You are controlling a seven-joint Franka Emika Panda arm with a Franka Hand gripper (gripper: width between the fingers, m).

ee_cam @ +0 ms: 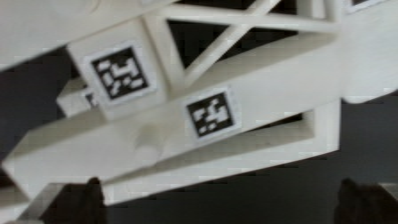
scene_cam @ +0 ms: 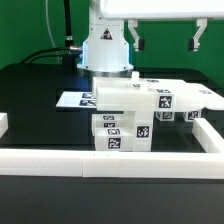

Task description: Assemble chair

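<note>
Hanging high beyond the long plain white border rail [scene_cam: 110,165], the white two-finger pincer [scene_cam: 166,42] has its fingers [scene_cam: 197,42] spread wide, holding nothing. White blocky plastic chair parts [scene_cam: 130,112] with black-and-white tags stand clustered on the black bench [scene_cam: 40,120], just behind that rail; contact cannot be told.

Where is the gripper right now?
In the exterior view, the open gripper hangs above the stacked chair parts, toward that view's right, clear of them.
</note>
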